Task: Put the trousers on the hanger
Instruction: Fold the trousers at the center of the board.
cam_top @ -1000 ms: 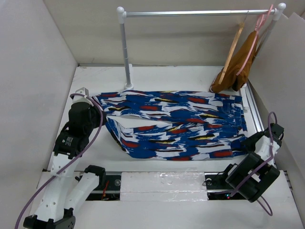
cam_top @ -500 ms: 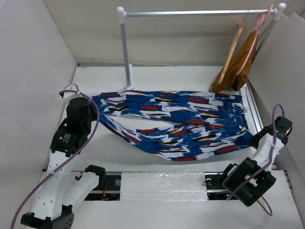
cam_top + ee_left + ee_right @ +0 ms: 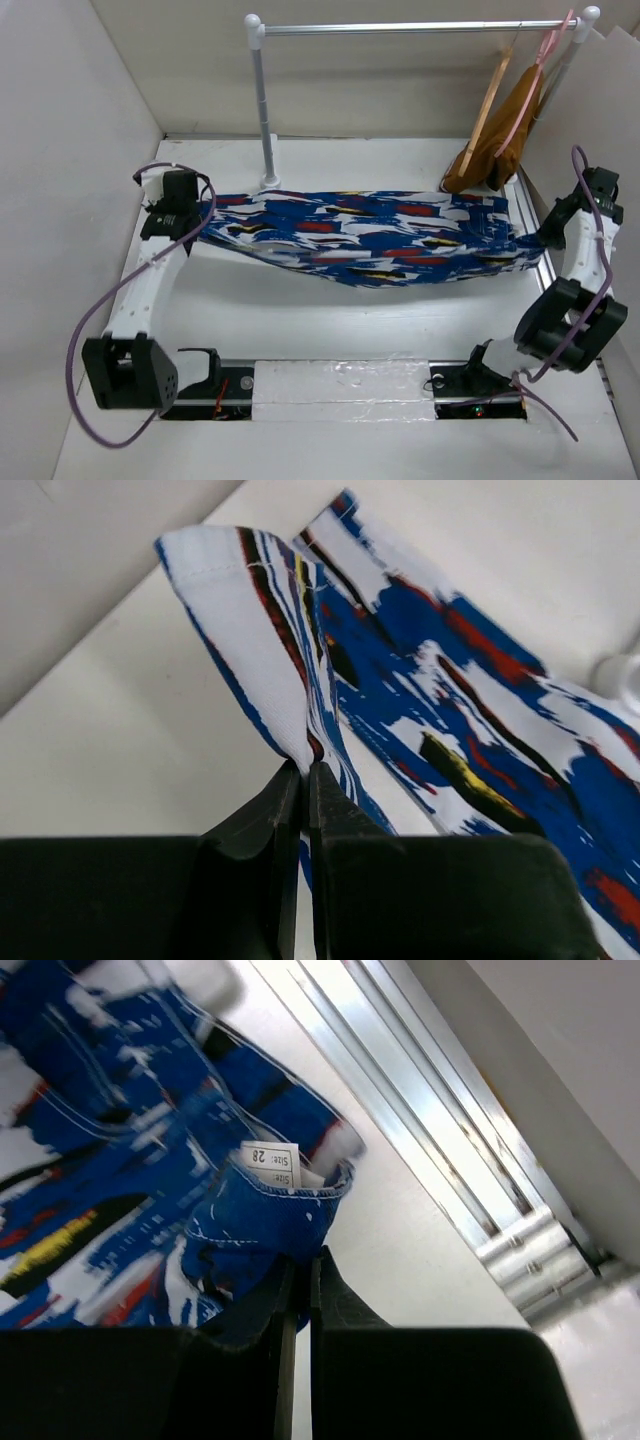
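**A:** From above first: trousers (image 3: 370,238), where?

**B:** On the near side of the rail (image 3: 400,28), drawn out along its length into one long band, sagging mid-span over the table (image 3: 300,320).

**A:** And the hanger (image 3: 487,100)?

**B:** Hooked on the rail near its right end, hanging at a slant, just beside a mustard garment (image 3: 512,125) on a pink hanger (image 3: 532,85). Apart from the trousers, close above their right end.

**A:** Grippers?

**B:** Left gripper (image 3: 190,222) nearer than the rail's post and off to its left, at the leg end. Right gripper (image 3: 545,235) nearer than the rail's right end, at the waist end.

**A:** Left wrist view?

**B:** Left gripper (image 3: 303,770) with fingers (image 3: 260,820) pressed together on a hemmed corner of the trousers (image 3: 450,710), a white and blue fold rising from the tips.

**A:** Right wrist view?

**B:** Right gripper (image 3: 300,1260) with fingers (image 3: 340,1305) pinched tight on the blue waistband of the trousers (image 3: 150,1160), a size label (image 3: 272,1160) just above the tips. Aluminium track (image 3: 420,1130) running past on the right.
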